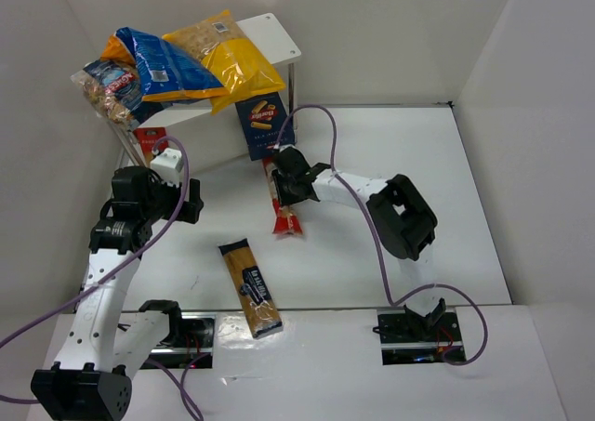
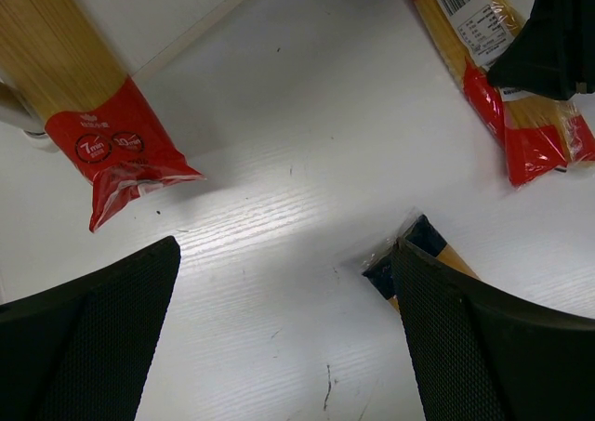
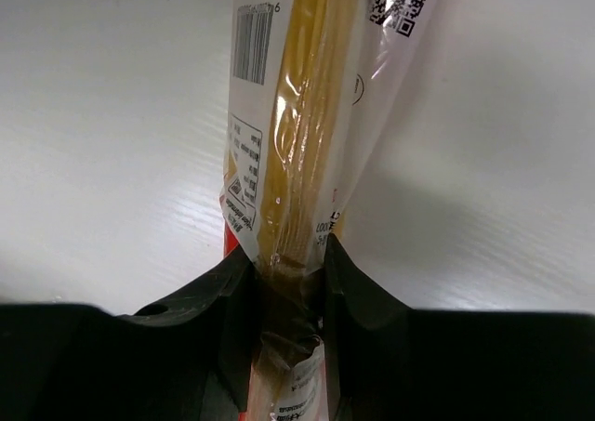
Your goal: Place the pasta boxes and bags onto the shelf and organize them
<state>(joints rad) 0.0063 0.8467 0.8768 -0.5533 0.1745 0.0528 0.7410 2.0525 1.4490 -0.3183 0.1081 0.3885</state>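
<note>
Nearest the arm bases, on the white table [image 1: 465,207], a clear spaghetti packet with a dark label [image 1: 251,288] lies flat between the two arms. White walls [image 1: 539,59] close the table on the left, far and right sides, and the broadest open stretch lies right of the right arm. Along the left wall the left arm rises and bends inward. The left gripper [image 2: 286,254] hovers over the table, fingers spread wide with nothing between them. Farther in, the right arm reaches left across the middle, and the right gripper [image 3: 288,286] pinches a red-edged spaghetti packet [image 1: 286,218] across its width. Just beyond stands the dark blue pasta box [image 1: 265,119], upright beside a leg of the shelf [image 1: 279,35]. A second red-edged packet [image 1: 149,144] shows below the shelf's left end. Piled on its top board are a yellow bag [image 1: 232,59], a blue bag [image 1: 163,63] and a clear bag [image 1: 112,91].
</note>
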